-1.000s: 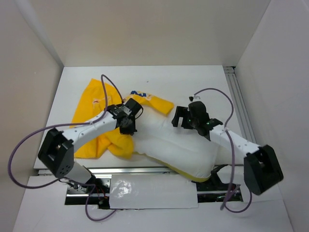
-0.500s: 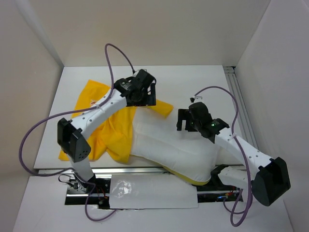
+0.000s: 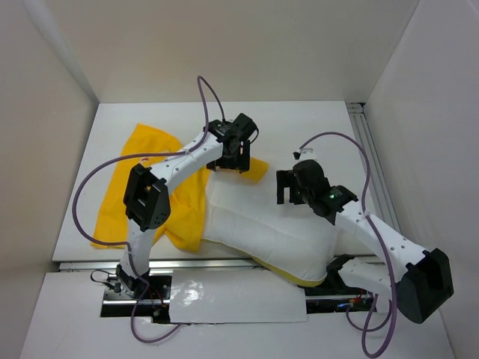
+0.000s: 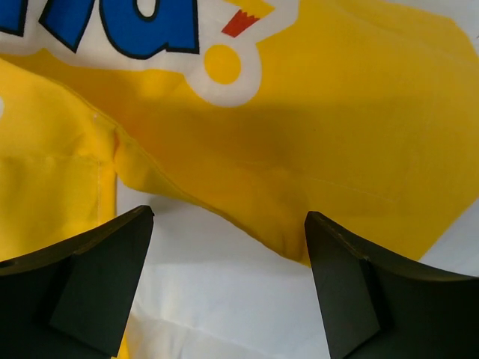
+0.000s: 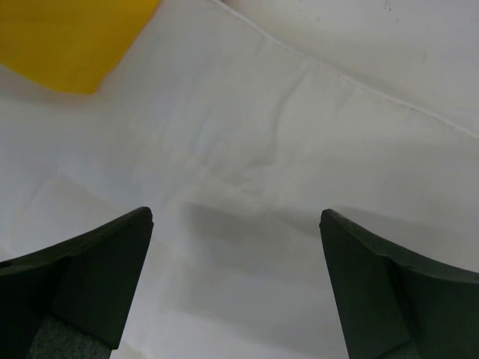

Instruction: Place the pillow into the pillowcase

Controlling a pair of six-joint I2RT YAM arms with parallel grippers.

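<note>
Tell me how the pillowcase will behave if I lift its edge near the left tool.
Probably floppy: the pillowcase lies creased, one corner draped over the pillow, so a lifted edge would likely sag and drag the rest. It looks thin and light; the open left tool probably needs a folded hem to hold.

Pillows: one, the pillow [image 3: 262,224].
Pillowcases: one, the pillowcase [image 3: 135,176].
Arms: two, left arm [image 3: 176,161] and right arm [image 3: 367,228].
Grippers: two, left gripper [image 3: 233,166] and right gripper [image 3: 288,196].

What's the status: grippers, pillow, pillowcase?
Left gripper open, empty, over pillowcase edge. Right gripper open, empty, over pillow. Pillow mostly uncovered, not in yet. Nothing in the way.
</note>
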